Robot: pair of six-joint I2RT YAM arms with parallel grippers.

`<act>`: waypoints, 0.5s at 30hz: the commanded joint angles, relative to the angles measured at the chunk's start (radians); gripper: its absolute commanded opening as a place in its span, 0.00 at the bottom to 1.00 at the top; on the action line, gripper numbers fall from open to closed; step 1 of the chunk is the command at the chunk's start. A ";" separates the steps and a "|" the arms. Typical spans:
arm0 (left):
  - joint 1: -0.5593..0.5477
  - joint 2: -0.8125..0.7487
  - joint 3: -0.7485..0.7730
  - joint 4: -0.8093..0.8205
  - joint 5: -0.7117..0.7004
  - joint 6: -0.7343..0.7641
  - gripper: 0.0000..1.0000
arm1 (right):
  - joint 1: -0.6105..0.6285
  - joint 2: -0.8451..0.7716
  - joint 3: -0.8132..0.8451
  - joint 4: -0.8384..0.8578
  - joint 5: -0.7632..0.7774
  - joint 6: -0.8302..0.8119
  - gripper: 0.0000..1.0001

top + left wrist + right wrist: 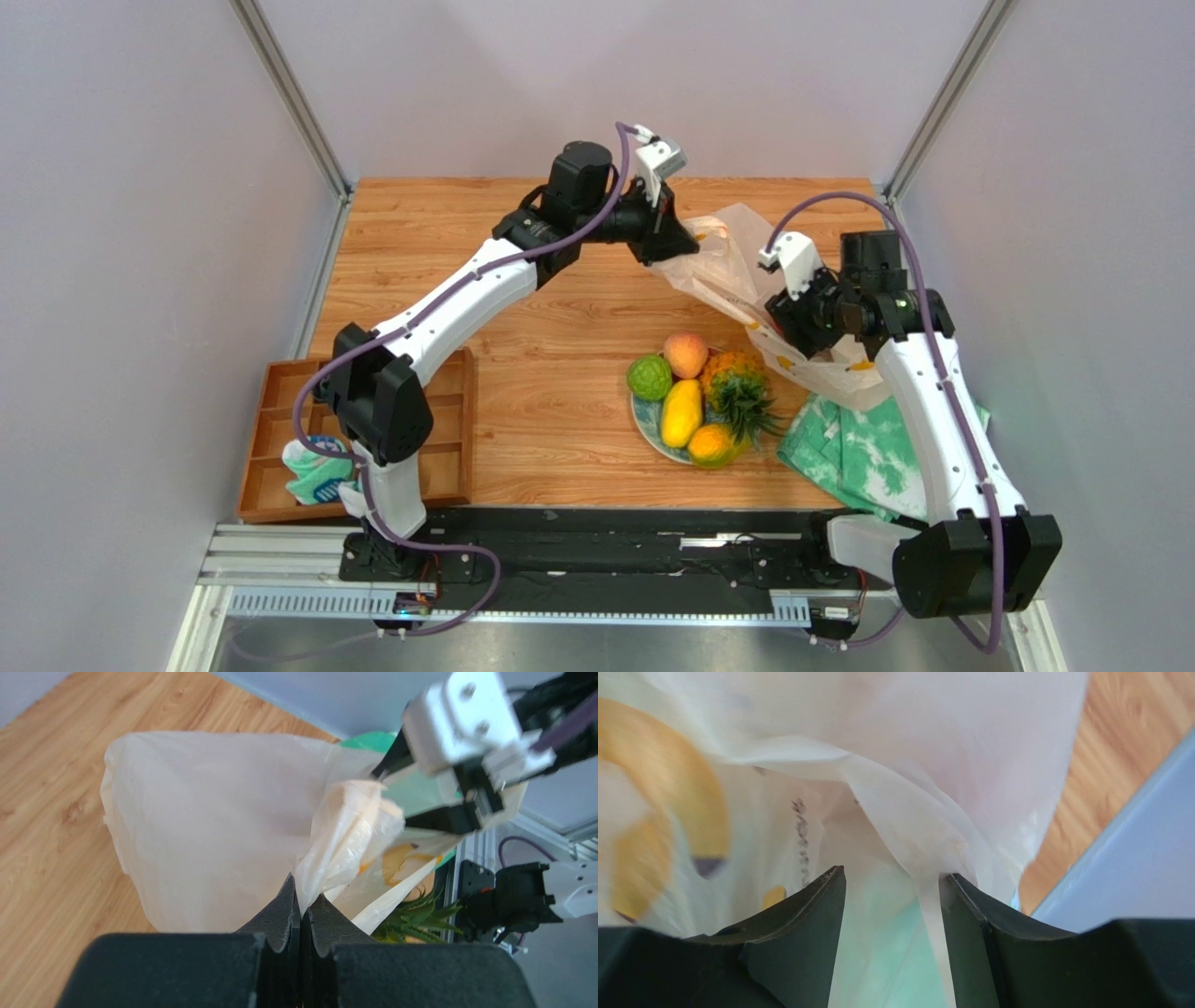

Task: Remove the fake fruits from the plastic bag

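Over the far right of the table (561, 350) the plastic bag (723, 266) hangs between both arms. Near centre, the fake fruits (683, 410) lie heaped on a plate (641, 417). The left gripper (300, 906) pinches bag film, jaws pressed together. The right gripper (892, 882) has its jaws spread, with film between them possibly brushing one finger.

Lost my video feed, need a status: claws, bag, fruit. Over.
Left claw shut on plastic bag. Right claw open, bag film hanging between its jaws. Five fake fruits out on plate. No obstruction seen.
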 commanded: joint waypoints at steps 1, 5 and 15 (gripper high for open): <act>-0.006 0.030 0.087 0.065 0.012 -0.098 0.00 | 0.060 0.055 0.016 0.032 -0.125 -0.166 0.54; -0.005 0.039 0.091 0.114 0.038 -0.187 0.00 | 0.109 0.093 -0.045 0.175 -0.029 -0.190 0.49; 0.013 0.103 0.214 0.216 0.009 -0.336 0.00 | 0.100 0.325 -0.035 0.522 0.412 -0.154 0.51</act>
